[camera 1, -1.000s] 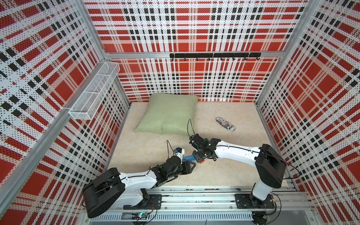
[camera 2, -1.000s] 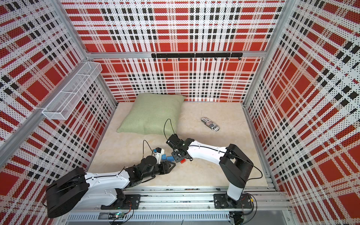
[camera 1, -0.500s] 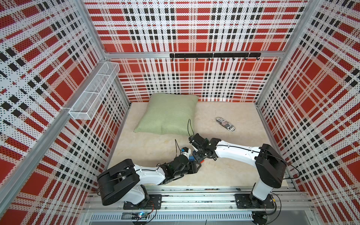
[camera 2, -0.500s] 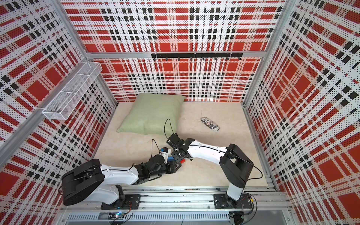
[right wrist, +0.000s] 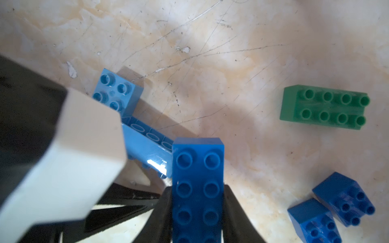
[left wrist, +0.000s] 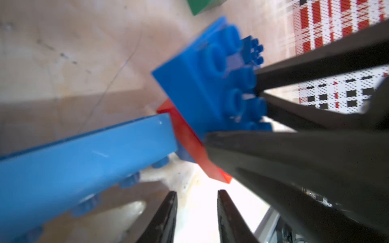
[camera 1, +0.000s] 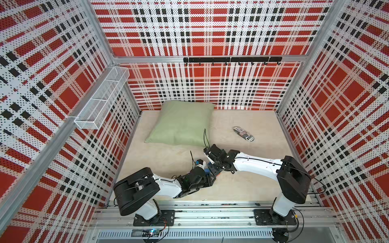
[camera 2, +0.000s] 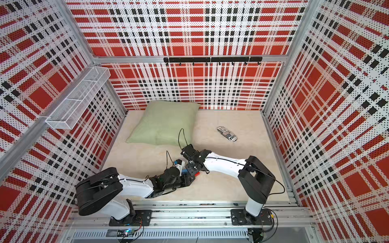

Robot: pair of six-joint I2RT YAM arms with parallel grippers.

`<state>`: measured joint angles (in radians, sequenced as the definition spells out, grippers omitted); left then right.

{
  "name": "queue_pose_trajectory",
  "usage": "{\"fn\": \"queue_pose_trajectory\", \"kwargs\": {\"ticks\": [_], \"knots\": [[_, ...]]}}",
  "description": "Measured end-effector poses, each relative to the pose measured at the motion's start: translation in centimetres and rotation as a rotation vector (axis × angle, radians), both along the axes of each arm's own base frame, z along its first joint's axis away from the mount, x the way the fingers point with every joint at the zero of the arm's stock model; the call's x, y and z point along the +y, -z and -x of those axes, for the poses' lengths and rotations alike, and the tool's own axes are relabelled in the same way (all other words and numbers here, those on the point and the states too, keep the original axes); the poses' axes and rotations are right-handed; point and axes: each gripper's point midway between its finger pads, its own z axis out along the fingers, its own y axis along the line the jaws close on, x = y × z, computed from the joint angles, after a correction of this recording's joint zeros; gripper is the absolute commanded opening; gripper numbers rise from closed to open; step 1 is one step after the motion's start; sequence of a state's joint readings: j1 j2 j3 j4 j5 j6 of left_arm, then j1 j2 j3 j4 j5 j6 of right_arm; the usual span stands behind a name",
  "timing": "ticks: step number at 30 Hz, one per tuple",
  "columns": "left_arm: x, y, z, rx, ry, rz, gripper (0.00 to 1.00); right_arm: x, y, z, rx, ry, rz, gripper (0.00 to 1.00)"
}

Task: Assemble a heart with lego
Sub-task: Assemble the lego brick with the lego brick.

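My right gripper (right wrist: pixel 197 212) is shut on a long dark blue lego brick (right wrist: pixel 197 185), one finger on each long side. In the left wrist view this dark blue brick (left wrist: pixel 202 84) sits on top of a red brick (left wrist: pixel 189 143). A long light blue brick (left wrist: pixel 84 157) lies tilted against the red one; I cannot tell if they are joined. My left gripper (left wrist: pixel 196 210) is partly open with nothing between its fingers, just below the red brick. In both top views the two grippers (camera 1: pixel 211 178) (camera 2: pixel 192 168) meet near the front middle of the table.
A green brick (right wrist: pixel 324 107), two small dark blue bricks (right wrist: pixel 345 197) (right wrist: pixel 313 223) and a small light blue brick (right wrist: pixel 115 90) lie loose on the table. A green pillow (camera 1: pixel 183 124) and a printed wrapper (camera 1: pixel 244 133) lie farther back. A wire basket (camera 1: pixel 103 96) hangs on the left wall.
The left arm has reached to the right, up to the right gripper, and its jaws are closing. The right arm has held still with the dark blue brick.
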<state>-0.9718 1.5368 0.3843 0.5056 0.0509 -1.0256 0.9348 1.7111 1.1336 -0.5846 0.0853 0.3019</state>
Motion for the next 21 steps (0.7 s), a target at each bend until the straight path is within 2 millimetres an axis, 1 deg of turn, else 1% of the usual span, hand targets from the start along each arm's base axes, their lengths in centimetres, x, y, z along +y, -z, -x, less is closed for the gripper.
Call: {"fn": "queue_pose_trajectory", "kwargs": {"ticks": [5,10,15,21], "knots": [[0.3,0.0,-0.4,-0.003,-0.014,-0.001,0.35,0.0,0.0,-0.1,0.002,-0.004,-0.007,0.32],[1.2,0.1,-0.6,-0.001,-0.034,-0.006,0.35,0.0,0.1,-0.4,0.015,-0.012,-0.027,0.32],[1.5,0.2,-0.9,-0.001,-0.044,-0.01,0.35,0.2,0.0,-0.3,0.019,-0.024,-0.043,0.33],[1.7,0.2,-1.1,-0.002,-0.051,-0.011,0.35,0.0,0.2,0.0,0.026,-0.03,-0.041,0.32]]}}
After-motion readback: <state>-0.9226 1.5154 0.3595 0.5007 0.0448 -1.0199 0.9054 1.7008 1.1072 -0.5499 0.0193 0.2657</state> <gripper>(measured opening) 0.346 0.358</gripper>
